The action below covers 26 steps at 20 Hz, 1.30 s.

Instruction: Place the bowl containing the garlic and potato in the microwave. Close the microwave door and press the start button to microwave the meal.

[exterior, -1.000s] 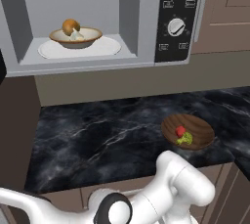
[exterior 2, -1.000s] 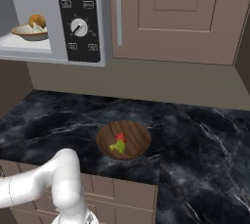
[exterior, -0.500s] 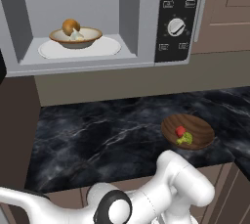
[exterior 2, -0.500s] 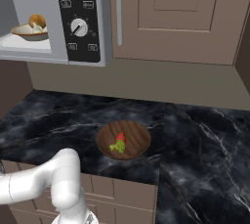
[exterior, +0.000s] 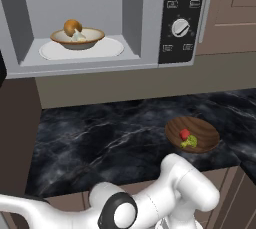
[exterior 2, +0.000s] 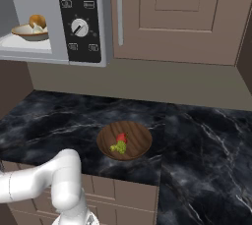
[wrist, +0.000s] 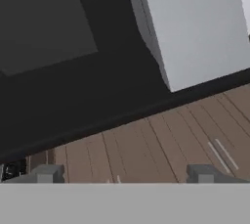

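Bowl: we see the bowl (exterior: 77, 38) sitting on the white turntable (exterior: 107, 48) inside the microwave (exterior: 135, 20), left of its centre.
Potato: the potato (exterior: 72, 26) rests in the bowl's left half.
Garlic: the garlic (exterior: 78, 36) lies just beside the potato, touching it on the right.
Door: we find the microwave standing open, its cavity exposed.
Panel: the black panel (exterior: 182, 18) with its white dial (exterior: 180, 27) flanks the cavity on the right.
Wooden bowl: a dark wooden bowl (exterior: 192, 134) of red and green food sits on the black marble counter (exterior: 100, 138), well apart from the microwave.
Gripper: in the hand view we see the gripper (wrist: 124, 174) spread wide, grasping nothing, in front of wooden cabinet fronts.
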### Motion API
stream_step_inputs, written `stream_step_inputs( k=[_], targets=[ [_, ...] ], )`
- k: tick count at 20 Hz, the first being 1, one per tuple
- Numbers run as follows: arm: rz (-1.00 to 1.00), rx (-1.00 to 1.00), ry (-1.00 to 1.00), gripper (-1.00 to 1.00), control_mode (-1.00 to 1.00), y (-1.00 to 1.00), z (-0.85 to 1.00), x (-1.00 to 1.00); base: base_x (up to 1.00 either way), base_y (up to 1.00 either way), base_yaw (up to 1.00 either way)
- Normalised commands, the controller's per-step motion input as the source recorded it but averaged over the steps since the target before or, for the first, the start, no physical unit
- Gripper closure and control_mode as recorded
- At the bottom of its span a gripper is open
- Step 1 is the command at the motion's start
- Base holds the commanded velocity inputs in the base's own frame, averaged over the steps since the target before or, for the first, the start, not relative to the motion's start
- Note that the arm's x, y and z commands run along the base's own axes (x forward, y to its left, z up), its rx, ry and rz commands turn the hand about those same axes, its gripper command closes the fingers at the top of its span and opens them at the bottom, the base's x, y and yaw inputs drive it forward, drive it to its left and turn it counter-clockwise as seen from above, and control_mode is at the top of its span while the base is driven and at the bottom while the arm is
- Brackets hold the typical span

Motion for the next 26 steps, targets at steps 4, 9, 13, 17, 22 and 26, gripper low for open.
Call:
stream_step_inputs(
  k=[4, 9, 13, 17, 22, 26],
  targets=[
    [-0.02, 0.13, 0.21, -1.0, -1.0, -0.51, 0.38, 0.0, 0.0, 0.0, 0.0],
    [0.0, 0.19, 0.17, -1.0, -1.0, -0.93, 0.5, -0.01, 0.0, 0.0, 0.0],
    [0.0, 0.23, 0.19, -1.0, -1.0, -1.0, 0.67, -0.04, 0.0, 0.0, 0.0],
    [0.0, 0.23, 0.22, -1.0, -1.0, -1.0, 0.7, -0.01, 0.0, 0.0, 0.0],
    [0.0, 0.2, 0.29, -1.0, -1.0, -0.98, 0.72, 0.11, 0.0, 0.0, 0.0],
    [0.02, 0.18, 0.36, -1.0, -1.0, -0.89, 0.82, 0.32, 0.0, 0.0, 0.0]
  ],
)
